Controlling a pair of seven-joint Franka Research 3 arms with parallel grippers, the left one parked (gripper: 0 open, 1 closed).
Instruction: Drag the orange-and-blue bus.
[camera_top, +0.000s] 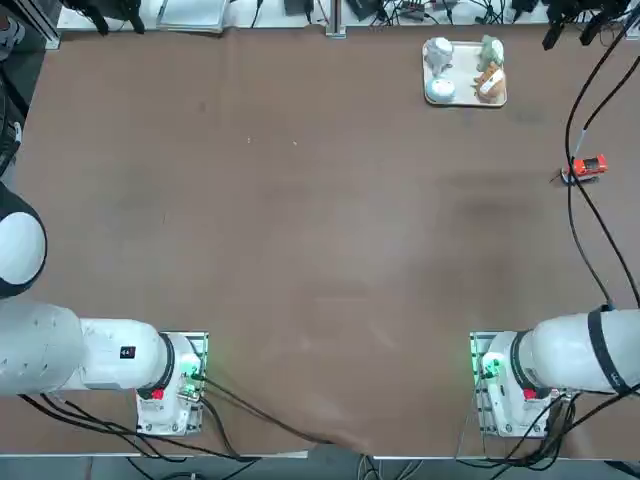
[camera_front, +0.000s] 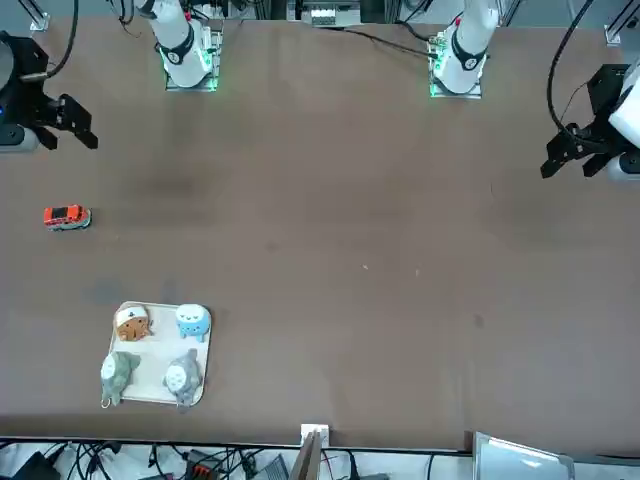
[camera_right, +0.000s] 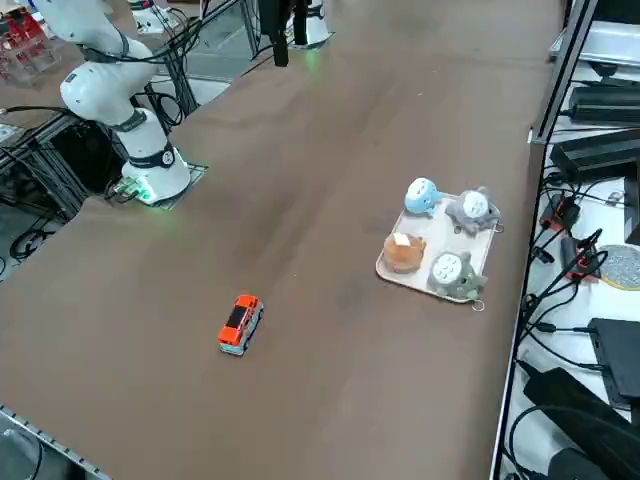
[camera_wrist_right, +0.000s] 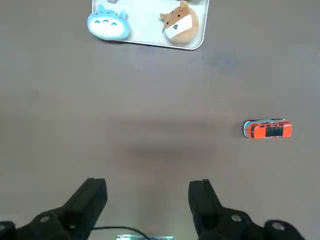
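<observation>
Gently now, bring the right claw, spread wide, above the bus, on bare table right of the tray; straddle its long sides squarely, then drag slowly, keeping wheels down.

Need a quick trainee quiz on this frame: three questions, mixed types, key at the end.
1. True or false: the bus stands on the tray.
2. Multiple choice: how many figurines are on the tray? a) two b) four c) six
3. Fill in: the right tool hangs over the table with its fingers ____ (open/shut).

Key: 1 false; 2 b; 3 open
</observation>
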